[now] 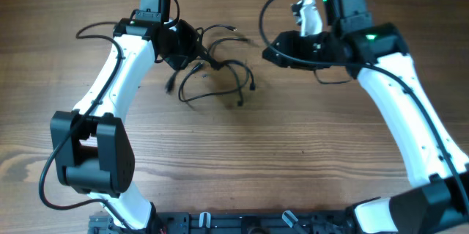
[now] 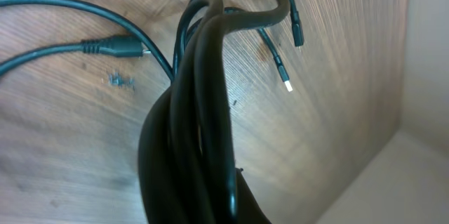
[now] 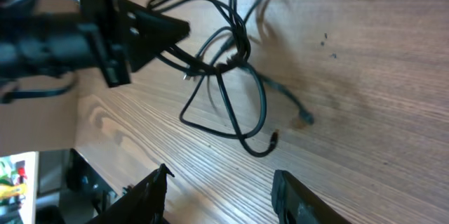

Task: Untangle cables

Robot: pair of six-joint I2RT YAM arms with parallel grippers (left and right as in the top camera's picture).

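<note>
The cables [image 1: 217,72] are thin black cords with small plugs, spread in a loose tangle at the table's far middle. My left gripper [image 1: 183,49] is shut on a bundle of these cables at the tangle's left side. In the left wrist view the bundle [image 2: 203,133] fills the middle, and three plug ends [image 2: 286,80] hang free over the wood. My right gripper [image 1: 272,49] is open and empty, to the right of the tangle and apart from it. The right wrist view shows its two fingers [image 3: 221,189] wide apart above bare wood, with the tangle [image 3: 231,76] beyond.
The wooden table [image 1: 293,146] is all around. A black rail [image 1: 249,223] runs along the near edge between the arm bases. Small dark specks [image 2: 121,80] lie on the wood by the cables. Each arm's own thicker wire loops near its wrist.
</note>
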